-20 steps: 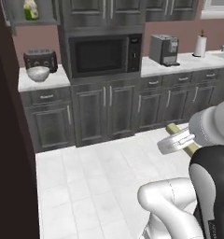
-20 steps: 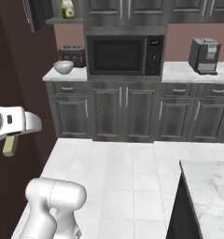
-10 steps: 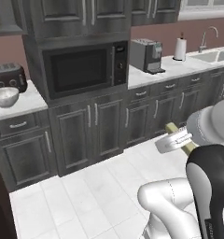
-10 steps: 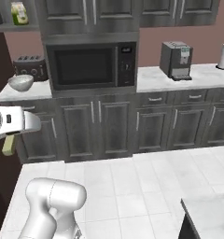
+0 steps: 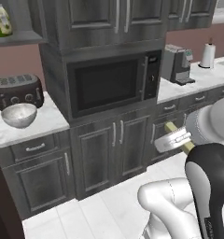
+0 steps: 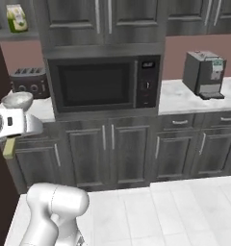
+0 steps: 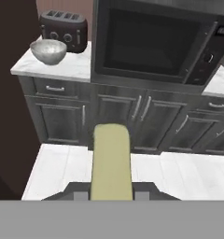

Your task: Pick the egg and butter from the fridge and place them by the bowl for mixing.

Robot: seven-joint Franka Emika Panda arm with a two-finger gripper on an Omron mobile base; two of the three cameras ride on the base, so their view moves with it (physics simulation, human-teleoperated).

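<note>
Pincer [image 7: 111, 195] of mine is closed tight on the butter [image 7: 111, 161], which sits clamped between my two fingers and reaches out well past their tips. Its long axis runs straight ahead of the pincer, the free end pointing toward the cabinets under the microwave [image 7: 153, 44]; in the left base view the stick [image 5: 178, 137] slants across the pincer, one end up and away, the other down toward my own arm.

Working from the biggest thing down: the microwave stands directly ahead of the pincer and above it, built into the dark cabinets. The counter [image 7: 62, 67] lies ahead and off to the left of the pincer, higher than the butter's tip. On it the toaster [image 7: 64, 29] stands at the back, and the bowl [image 7: 48, 51] sits just in front of it, near the counter's front edge. A coffee machine [image 6: 204, 74] stands on the other stretch of counter, far to the right of the pincer.

I judge this to be the carrying step: butter in hand, well apart from the bowl. The next move calls for swinging left and up over the counter, then lowering the stick onto the bare marble beside the bowl before letting go.
</note>
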